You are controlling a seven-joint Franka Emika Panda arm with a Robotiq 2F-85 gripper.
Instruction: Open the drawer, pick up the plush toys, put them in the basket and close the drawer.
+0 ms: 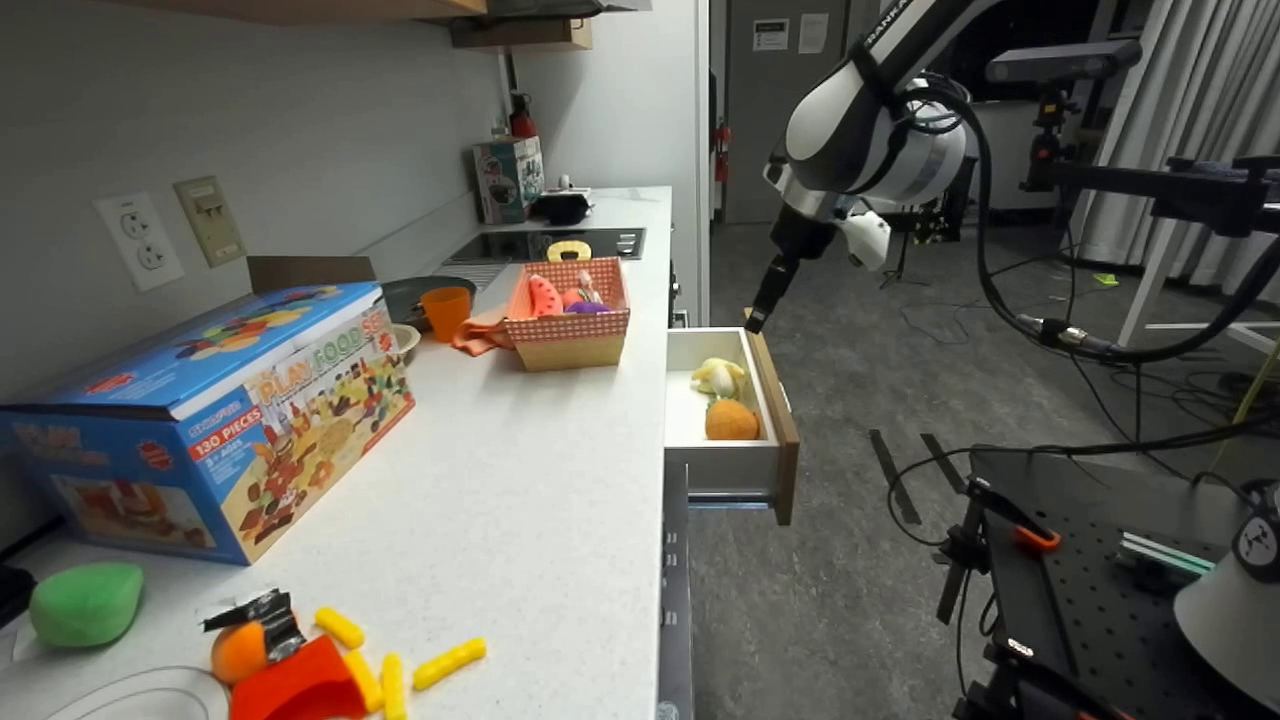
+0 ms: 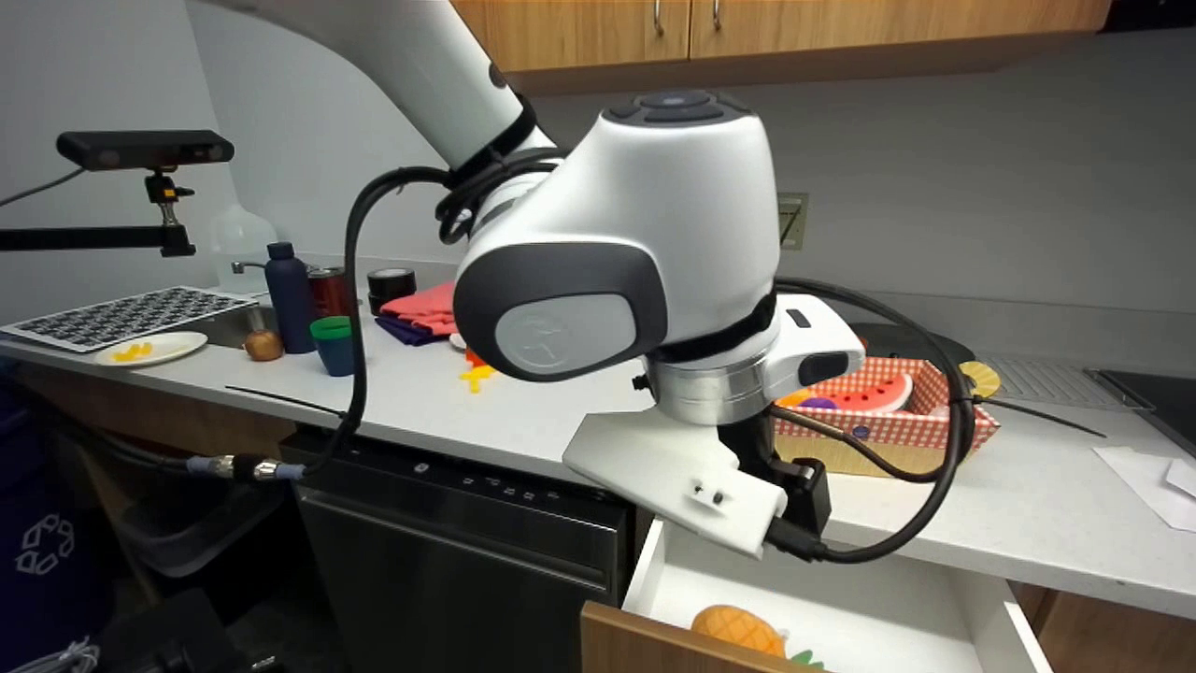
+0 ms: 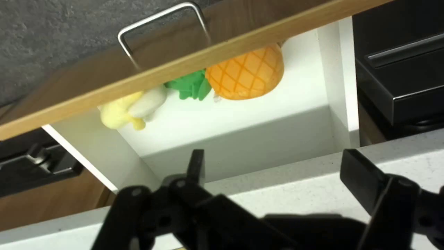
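Note:
The drawer is pulled out below the counter; its front is wooden with a metal handle, its inside white. An orange pineapple plush toy with green leaves lies in it, against the front panel. The pale yellow plush toy rests beside the leaves, near a side wall; an exterior view shows both it and the orange one. On the counter stands the tan basket with a red checked lining, holding several toy foods. My gripper hangs above the drawer, fingers wide apart, nothing between them, apart from both toys.
The white counter's edge overhangs the drawer's back part. A dishwasher adjoins the drawer. A big blue toy box, an orange cup and several yellow sticks stand or lie on the counter.

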